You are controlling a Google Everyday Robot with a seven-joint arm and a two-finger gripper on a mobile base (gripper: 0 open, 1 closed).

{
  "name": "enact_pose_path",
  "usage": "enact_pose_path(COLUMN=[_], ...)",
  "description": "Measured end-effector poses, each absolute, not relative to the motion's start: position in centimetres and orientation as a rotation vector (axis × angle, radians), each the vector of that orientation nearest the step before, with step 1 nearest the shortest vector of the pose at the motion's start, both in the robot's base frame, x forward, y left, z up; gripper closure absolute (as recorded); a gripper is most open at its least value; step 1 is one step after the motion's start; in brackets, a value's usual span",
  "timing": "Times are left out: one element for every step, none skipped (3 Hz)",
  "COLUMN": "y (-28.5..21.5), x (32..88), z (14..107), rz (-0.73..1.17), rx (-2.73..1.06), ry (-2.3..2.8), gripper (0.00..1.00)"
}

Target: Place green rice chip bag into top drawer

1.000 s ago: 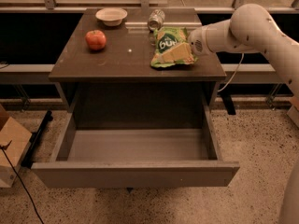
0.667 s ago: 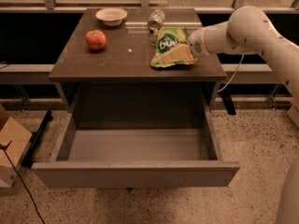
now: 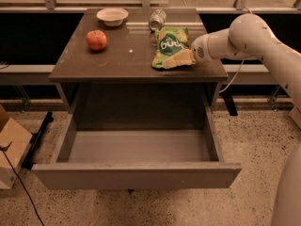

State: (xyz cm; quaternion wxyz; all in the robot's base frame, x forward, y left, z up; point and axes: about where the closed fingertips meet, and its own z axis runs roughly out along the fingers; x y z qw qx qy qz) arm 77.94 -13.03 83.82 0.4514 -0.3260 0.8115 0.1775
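At the far left edge a cardboard box (image 3: 10, 147) is cut off by the frame, and a thin black cable (image 3: 19, 187) runs down past it to the bottom edge. On the left part of the dark worktop (image 3: 117, 62) sits a red apple (image 3: 96, 40). Behind it, near the back edge, is a shallow pale bowl (image 3: 112, 16).

Below the worktop, the top drawer (image 3: 136, 174) is pulled fully out toward the bottom of the frame. Its plain front panel spans the middle and its grey inside is in view.

Right of centre, a silver can (image 3: 157, 19) lies on its side at the back of the worktop; its label cannot be read. Just in front of it, the green rice chip bag (image 3: 168, 46) lies flat on the worktop's right part, well apart from the drawer. It carries a dark green round logo with white lettering too unclear to read with certainty.

The gripper (image 3: 189, 56) is at the bag's right edge, low over the worktop. Its tip is lost against the bag's pale corner, so I cannot tell how wide it stands or whether it has hold of the bag.

The white arm (image 3: 244, 34) reaches in level from the right and bends at a rounded joint in the upper right. From there it slopes down and out of the right edge.
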Motion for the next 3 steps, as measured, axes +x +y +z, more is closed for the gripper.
enact_pose_path(y=[-13.28, -13.39, -13.22], x=[78.04, 77.96, 77.66], z=[83.39, 83.20, 83.52], rz=[0.443, 0.448, 0.457], rx=[-0.796, -0.793, -0.798], ry=[2.017, 2.020, 2.010], gripper=[0.18, 0.41, 0.63])
